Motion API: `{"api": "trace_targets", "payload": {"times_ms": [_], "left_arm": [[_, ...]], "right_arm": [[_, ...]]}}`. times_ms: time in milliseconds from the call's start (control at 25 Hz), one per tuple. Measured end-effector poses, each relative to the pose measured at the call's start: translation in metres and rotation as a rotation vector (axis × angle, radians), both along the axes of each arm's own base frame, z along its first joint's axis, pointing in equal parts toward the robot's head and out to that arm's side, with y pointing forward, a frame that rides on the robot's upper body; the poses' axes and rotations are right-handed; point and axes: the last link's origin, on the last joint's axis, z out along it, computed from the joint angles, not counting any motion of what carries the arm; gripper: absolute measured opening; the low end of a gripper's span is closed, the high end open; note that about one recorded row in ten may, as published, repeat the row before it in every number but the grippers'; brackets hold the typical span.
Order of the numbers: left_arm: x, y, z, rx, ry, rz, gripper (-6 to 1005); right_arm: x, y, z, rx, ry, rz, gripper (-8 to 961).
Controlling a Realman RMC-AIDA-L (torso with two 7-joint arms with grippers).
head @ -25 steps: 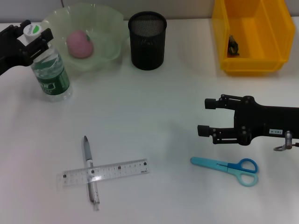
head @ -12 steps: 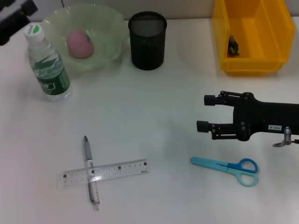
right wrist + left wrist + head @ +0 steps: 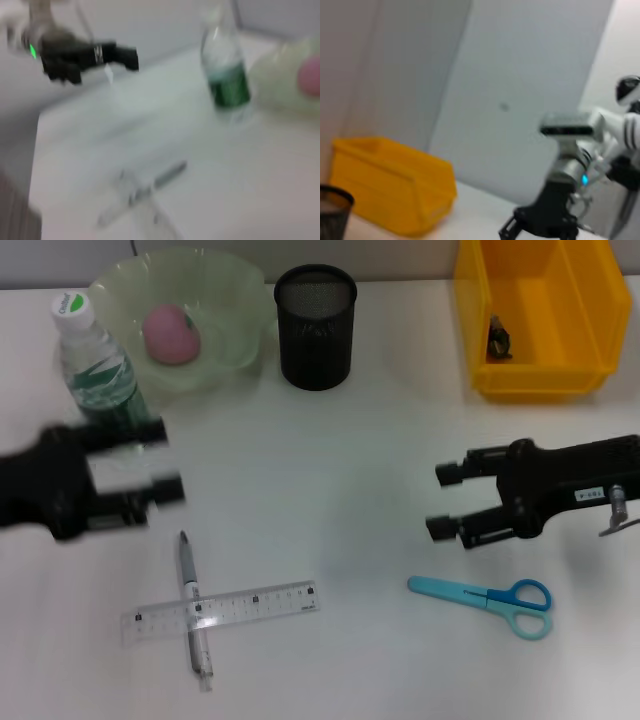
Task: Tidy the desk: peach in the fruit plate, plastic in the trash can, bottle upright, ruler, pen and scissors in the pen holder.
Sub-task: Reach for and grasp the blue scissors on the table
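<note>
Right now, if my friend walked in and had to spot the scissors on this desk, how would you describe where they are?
Start at the big yellow bin at the far right of the white desk and come toward the near edge, past the black right gripper. The scissors lie flat just beyond it, closed. They are the only light blue thing, with looped handles, unlike the clear ruler and grey pen crossed farther left.

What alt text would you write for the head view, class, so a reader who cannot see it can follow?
Two black grippers hover open over a white desk: the left gripper near a clear pen crossed by a transparent ruler, the right gripper above blue scissors. Behind stand an upright plastic water bottle, a pink peach in a green plate, and a black mesh holder.
</note>
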Motion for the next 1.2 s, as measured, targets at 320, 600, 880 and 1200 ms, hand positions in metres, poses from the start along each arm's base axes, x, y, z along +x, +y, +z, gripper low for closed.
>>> {"api": "trace_targets", "payload": {"times_ms": [320, 600, 880, 1200], "left_arm": [[-0.002, -0.004, -0.012, -0.054, 0.044, -0.004, 799], [-0.004, -0.004, -0.015, -0.065, 0.071, 0.000, 799], [-0.010, -0.004, -0.020, -0.075, 0.114, 0.020, 799], [-0.010, -0.001, -0.025, -0.067, 0.125, 0.034, 799]], "right_arm": [[-0.025, 0.015, -0.001, -0.132, -0.281, 0.088, 763], [-0.042, 0.013, -0.017, -0.221, -0.506, 0.188, 760], [-0.054, 0.008, -0.036, -0.290, -0.705, 0.269, 758], [-0.060, 0.004, -0.043, -0.309, -0.810, 0.313, 755]]}}
